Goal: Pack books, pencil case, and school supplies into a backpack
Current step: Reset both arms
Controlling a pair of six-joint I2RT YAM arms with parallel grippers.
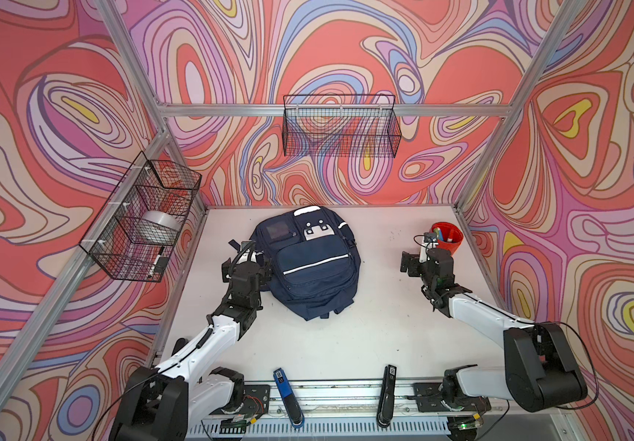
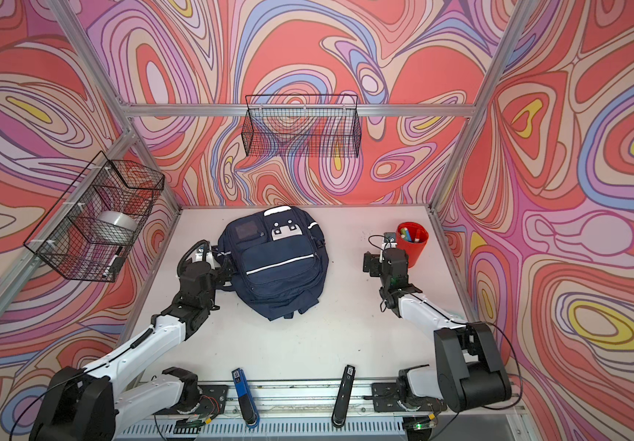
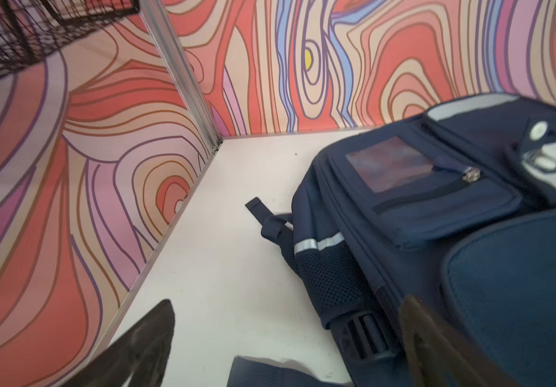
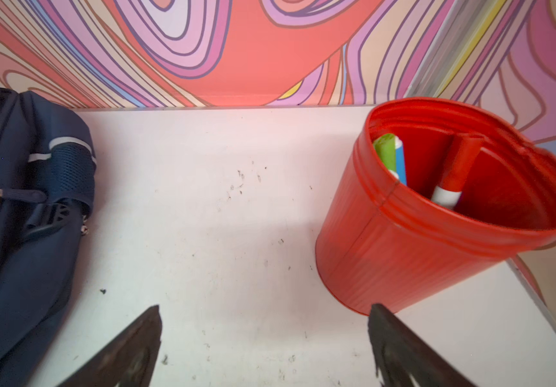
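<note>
The navy backpack (image 1: 308,267) (image 2: 275,267) lies flat on the white table (image 1: 365,336), front pockets up, with no opening showing. My left gripper (image 1: 247,265) (image 3: 288,303) is open at the backpack's left side (image 3: 437,201), low over the table. One of its fingers (image 3: 414,321) is against the bag's edge near a black buckle (image 3: 363,335), and nothing is held. My right gripper (image 1: 424,259) (image 4: 266,307) is open and empty over bare table, between the backpack (image 4: 18,201) and a red cup (image 4: 437,217). No books or pencil case are in view.
The red cup of markers (image 1: 447,238) (image 2: 413,240) stands at the back right, close to the right gripper. A blue stapler (image 1: 287,397) and a black stapler (image 1: 386,395) lie at the front edge. Wire baskets hang on the back wall (image 1: 340,126) and the left wall (image 1: 143,217).
</note>
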